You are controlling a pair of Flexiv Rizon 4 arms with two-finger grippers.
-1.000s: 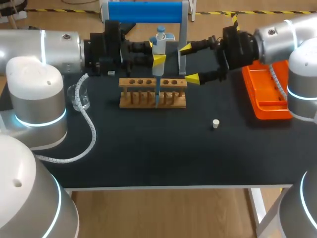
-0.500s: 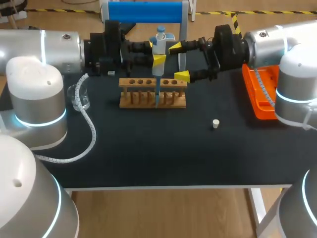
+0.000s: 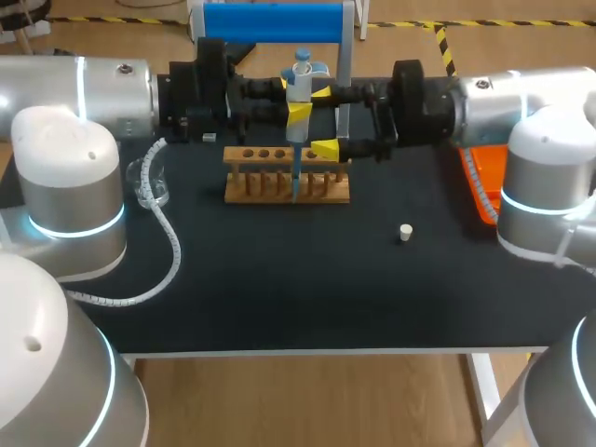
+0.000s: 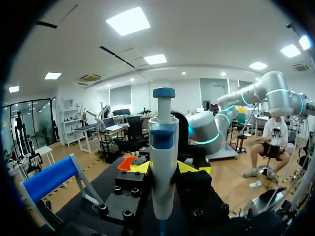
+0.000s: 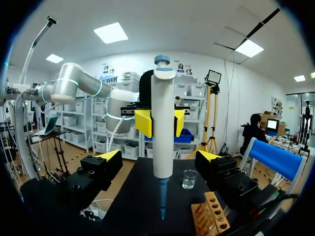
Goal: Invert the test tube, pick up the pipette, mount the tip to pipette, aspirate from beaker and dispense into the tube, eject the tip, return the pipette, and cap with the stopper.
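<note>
Left hand (image 3: pixel 293 102) clamped on upright pipette (image 3: pixel 300 78) above wooden test tube rack (image 3: pixel 279 186); right hand (image 3: pixel 323 120) fingers apart, flanking pipette, untouching.

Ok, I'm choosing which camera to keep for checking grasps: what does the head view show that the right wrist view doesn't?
Only the head view shows the white stopper lying on the table, and the orange tray. Only the right wrist view shows the clear gaps between the right gripper and the pipette on either side. Both show the left gripper shut on the pipette, the wooden rack and the beaker.
</note>
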